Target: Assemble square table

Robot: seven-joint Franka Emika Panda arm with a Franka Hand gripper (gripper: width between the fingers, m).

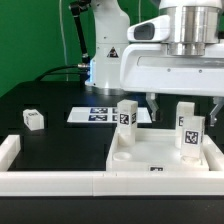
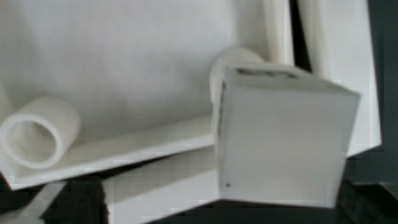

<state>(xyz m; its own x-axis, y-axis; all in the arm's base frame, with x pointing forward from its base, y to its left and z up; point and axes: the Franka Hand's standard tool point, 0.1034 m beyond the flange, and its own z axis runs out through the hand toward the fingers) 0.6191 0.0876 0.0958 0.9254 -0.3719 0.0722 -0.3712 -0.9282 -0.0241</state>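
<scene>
Nearest the lens, the white L-shaped rail [image 1: 60, 182] lies against the front edge of the tabletop slab [image 1: 160, 155]. Three legs stand upright on the slab, the first leg, the second leg and the third leg. A loose leg [image 1: 35, 119] sits well apart from it. The marker board [image 1: 98, 114] lies just behind it. Above the slab hangs the gripper [image 1: 185, 98], jaws spread wide and gripping nothing.

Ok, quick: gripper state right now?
Gripper: open wide, holding nothing, poised above an upright leg on the tabletop.
</scene>
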